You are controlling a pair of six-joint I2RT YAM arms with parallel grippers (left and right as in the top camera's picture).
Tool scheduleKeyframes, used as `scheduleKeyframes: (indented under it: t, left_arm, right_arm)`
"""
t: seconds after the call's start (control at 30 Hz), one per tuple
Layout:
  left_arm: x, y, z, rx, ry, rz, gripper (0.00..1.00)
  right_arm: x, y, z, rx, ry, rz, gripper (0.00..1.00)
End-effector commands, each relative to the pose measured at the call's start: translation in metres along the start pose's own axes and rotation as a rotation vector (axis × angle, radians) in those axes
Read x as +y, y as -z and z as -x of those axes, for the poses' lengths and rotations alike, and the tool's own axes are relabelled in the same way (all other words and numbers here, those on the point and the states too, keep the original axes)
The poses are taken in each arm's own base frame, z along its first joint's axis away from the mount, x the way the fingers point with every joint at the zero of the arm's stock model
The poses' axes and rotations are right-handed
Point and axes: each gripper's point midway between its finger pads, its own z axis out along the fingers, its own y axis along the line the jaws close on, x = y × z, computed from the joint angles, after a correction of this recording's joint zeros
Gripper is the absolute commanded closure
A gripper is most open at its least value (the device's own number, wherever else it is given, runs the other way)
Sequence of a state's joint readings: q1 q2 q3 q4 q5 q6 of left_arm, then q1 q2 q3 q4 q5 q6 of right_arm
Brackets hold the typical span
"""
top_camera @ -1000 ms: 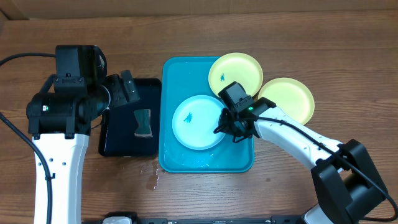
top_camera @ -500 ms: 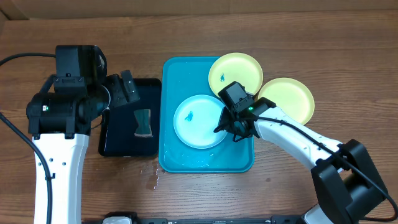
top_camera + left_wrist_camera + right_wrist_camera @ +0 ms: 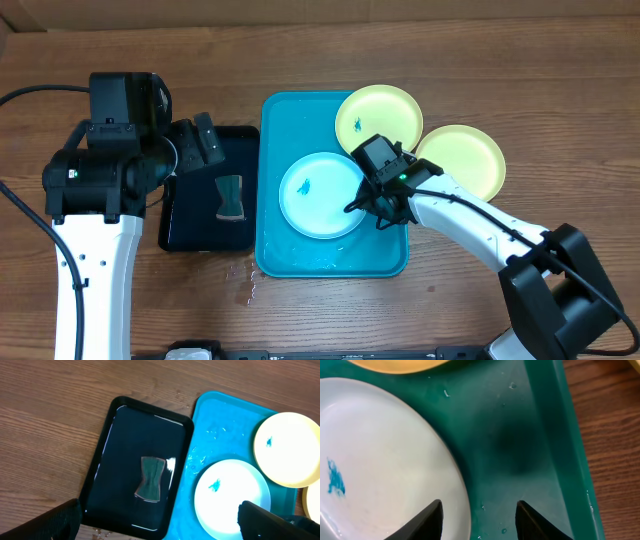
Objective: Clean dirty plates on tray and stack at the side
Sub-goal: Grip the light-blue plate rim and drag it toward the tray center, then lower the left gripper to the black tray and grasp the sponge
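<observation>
Reading the overhead view with twelve o'clock at its top edge, I have the turquoise tray [image 3: 285, 120] in the middle of the wooden table [image 3: 480, 60]. The light-blue rimmed plate [image 3: 315, 205] lies flat on the tray floor, a little toward six o'clock of the tray's centre, with a small blue smudge [image 3: 307, 185] on its pale face. One yellow-green plate [image 3: 385, 105] sits at the tray's one o'clock corner, riding over the raised rim and partly overhanging the wood; it carries a blue mark of its own. The second yellow-green plate [image 3: 465, 160] lies on the table off the tray at three o'clock, meeting the first at its edge, though I cannot tell whether they overlap or only touch. My right gripper [image 3: 479, 510] is down at the blue plate's three o'clock edge, jaws part-way apart and nothing clamped. On its wrist view one fingertip [image 3: 432, 520] hangs over the plate's rim and the other over bare tray floor, and I cannot tell whether either touches. My left gripper [image 3: 159, 506] is spread wide and empty above the black tray [image 3: 190, 225]. That tray lies just beside the turquoise tray's nine o'clock side and holds a small grey-green sponge [image 3: 230, 197], pinched at the waist.
</observation>
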State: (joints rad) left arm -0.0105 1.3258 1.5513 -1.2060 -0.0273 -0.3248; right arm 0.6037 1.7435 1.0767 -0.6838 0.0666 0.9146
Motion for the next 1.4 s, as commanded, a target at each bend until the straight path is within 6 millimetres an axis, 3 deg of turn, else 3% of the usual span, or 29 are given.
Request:
scheduleKeyframes:
  t: [0.0, 0.3, 0.6, 1.2, 1.37]
  left_arm:
    - [0.001, 0.004, 0.003, -0.017, 0.019, 0.003, 0.0]
    - [0.001, 0.004, 0.003, -0.017, 0.019, 0.003, 0.0]
    - [0.001, 0.004, 0.003, -0.017, 0.019, 0.003, 0.0]
    - [-0.004, 0.004, 0.01, -0.04, 0.024, -0.022, 0.0]
    - [0.001, -0.006, -0.013, 0.057, 0.012, 0.0, 0.0]
  right_arm:
    - [-0.009, -0.005, -0.003, -0.019, -0.039, -0.017, 0.51]
    - [-0.003, -0.006, -0.003, -0.017, -0.04, 0.017, 0.51]
    - [-0.001, -0.007, -0.002, -0.022, -0.04, 0.024, 0.73]
    - [0.001, -0.007, -0.003, -0.016, -0.023, 0.036, 0.75]
    - [0.006, -0.007, -0.005, -0.001, 0.013, 0.06, 0.75]
